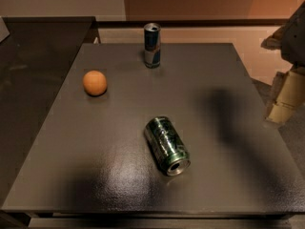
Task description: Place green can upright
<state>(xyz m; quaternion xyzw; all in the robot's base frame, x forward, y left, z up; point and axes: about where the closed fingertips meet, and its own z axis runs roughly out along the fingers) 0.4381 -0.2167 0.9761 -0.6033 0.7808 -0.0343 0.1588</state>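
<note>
Green can [167, 145] lying sideways, end effector [285, 98] far right, apart

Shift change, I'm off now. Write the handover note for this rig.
Gripper: at the right edge of view, beyond the table's right side, far from the green can.
Green can: lying on its side on the table, front of middle, one silver end toward the camera.
Done: nothing, the can is not grasped.
Left: grasp it and stand it upright.
Nearby: blue can upright at the far edge, orange at left.
</note>
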